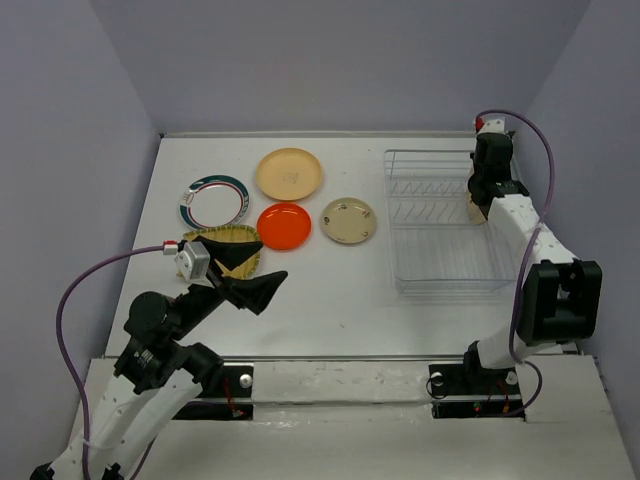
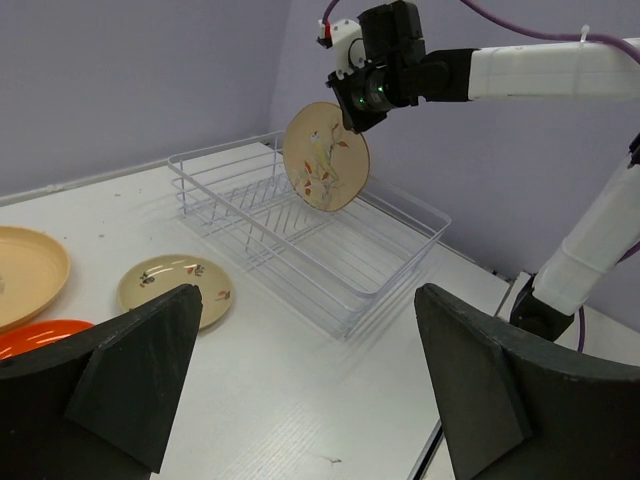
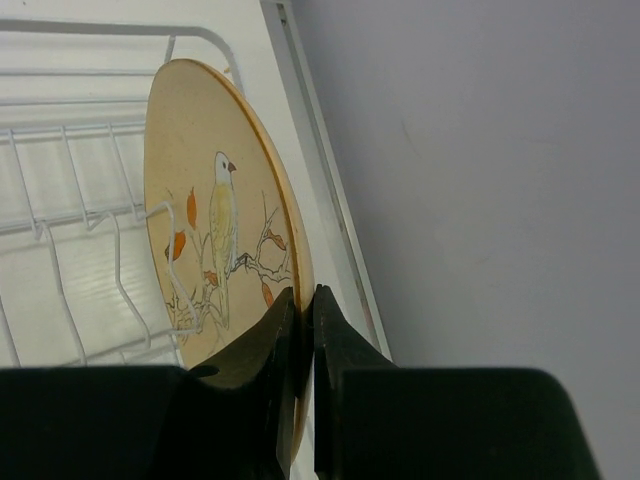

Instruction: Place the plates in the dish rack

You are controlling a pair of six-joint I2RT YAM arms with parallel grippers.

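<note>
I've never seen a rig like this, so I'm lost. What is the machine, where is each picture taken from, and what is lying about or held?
It is a robot: a left arm and a right arm bolted at a white table's near edge, each ending in a two-finger tool. One picture looks down from above and behind; the others come from a camera on each wrist. The right tool is shut on the rim of a cream round plate with a bird design, holding it on edge at the white wire dish rack. The left tool is open, over a yellow patterned plate. Also there: a white plate with green-red rim, a plain peach plate, a small orange-red plate, a small speckled beige plate.
</note>
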